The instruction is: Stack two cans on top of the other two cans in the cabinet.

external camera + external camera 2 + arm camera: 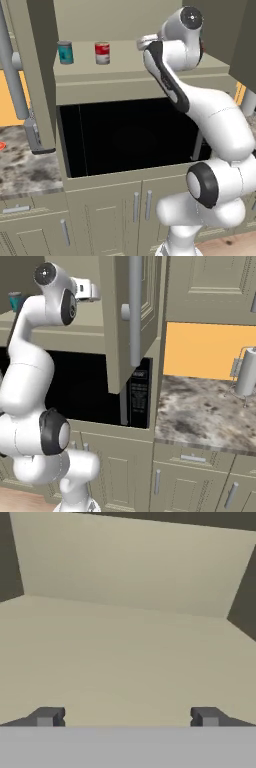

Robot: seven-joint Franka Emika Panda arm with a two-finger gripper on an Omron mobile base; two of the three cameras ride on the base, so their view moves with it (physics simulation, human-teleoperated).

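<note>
Teal can [65,52], red/wht can [102,53] upright, apart, cabinet [120,70] shelf

Bare shelf [125,662] ahead of the spread gripper [127,717], open through to the cabinet [125,15] back wall. Far left on the shelf, teal can [65,52] and red can [102,53], apart. Open cabinet door [131,316] flanking on the right.

Glossy white arm [215,120] of rounded segments, with dark bands at the joints and a black disc, perhaps a cap, near the wrist; small dark grey fingertips [47,716].
</note>
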